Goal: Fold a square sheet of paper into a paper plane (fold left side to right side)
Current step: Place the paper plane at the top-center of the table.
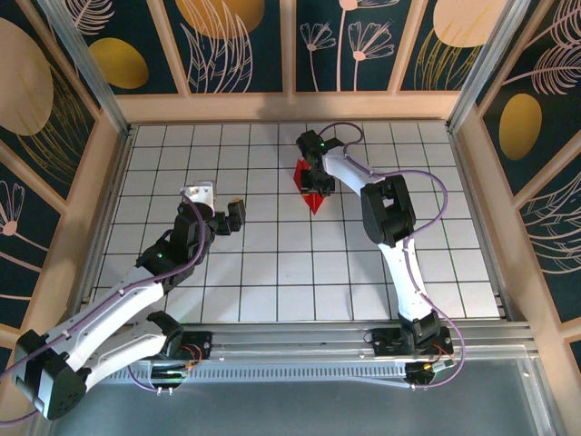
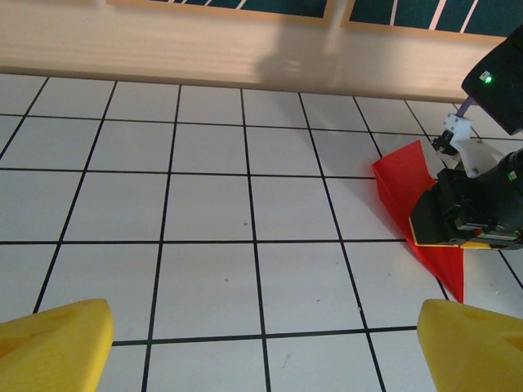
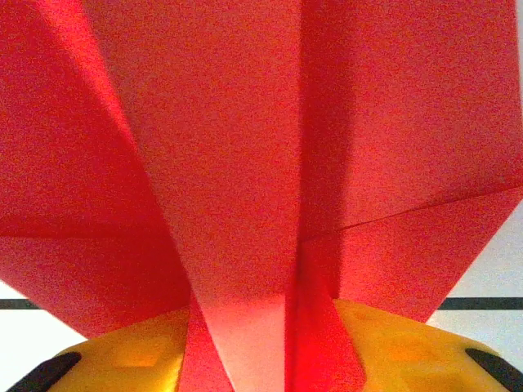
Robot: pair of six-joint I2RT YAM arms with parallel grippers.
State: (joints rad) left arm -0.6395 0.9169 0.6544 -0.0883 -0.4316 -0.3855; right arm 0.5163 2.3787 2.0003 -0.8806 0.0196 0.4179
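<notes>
Red paper plane (image 3: pixel 245 163) between right tool (image 3: pixel 261 355) fingers (image 3: pixel 400 347)

Your left arm (image 1: pixel 127 300) and right arm (image 1: pixel 406 277) wear smooth white shells over black joints. A thin purple cable (image 1: pixel 449 204) trails each. Small green lights (image 2: pixel 488 78) glow. The left gripper (image 2: pixel 261 351) has yellow foam pads (image 2: pixel 57 343).

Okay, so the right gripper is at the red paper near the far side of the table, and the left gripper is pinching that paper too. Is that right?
Not quite. The left gripper is not pinching the paper: its jaws stand wide open over bare tiles, apart from the paper, as the left wrist view shows. The right gripper is at the paper near the far side, as you said.
</notes>
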